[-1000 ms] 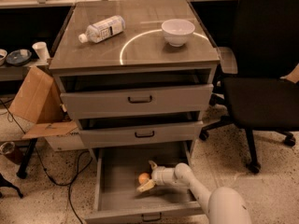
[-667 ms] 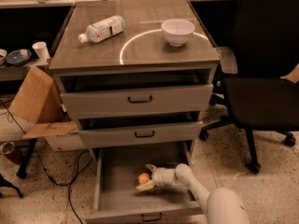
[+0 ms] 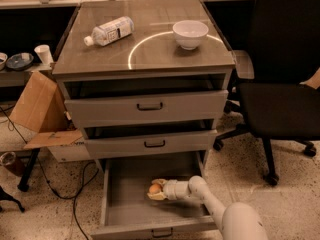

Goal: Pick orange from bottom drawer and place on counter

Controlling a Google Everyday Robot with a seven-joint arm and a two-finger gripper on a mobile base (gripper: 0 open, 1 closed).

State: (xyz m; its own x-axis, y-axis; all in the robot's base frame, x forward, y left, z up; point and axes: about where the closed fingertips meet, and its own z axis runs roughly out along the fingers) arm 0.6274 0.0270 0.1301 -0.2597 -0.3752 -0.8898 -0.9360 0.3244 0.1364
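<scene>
The bottom drawer is pulled out wide. The small orange lies inside it, near the middle. My gripper reaches into the drawer from the lower right, and its pale fingers sit on both sides of the orange, closing on it. The orange is low in the drawer, near its floor. The glossy counter with a curved light reflection is on top of the cabinet, well above the gripper.
A plastic bottle lies on the counter's left and a white bowl stands at its right. The two upper drawers are slightly open above my arm. A black office chair stands to the right, and a cardboard box to the left.
The upper finger has come down toward the orange, so the fingers are closing around it. The arm has hardly moved otherwise.
</scene>
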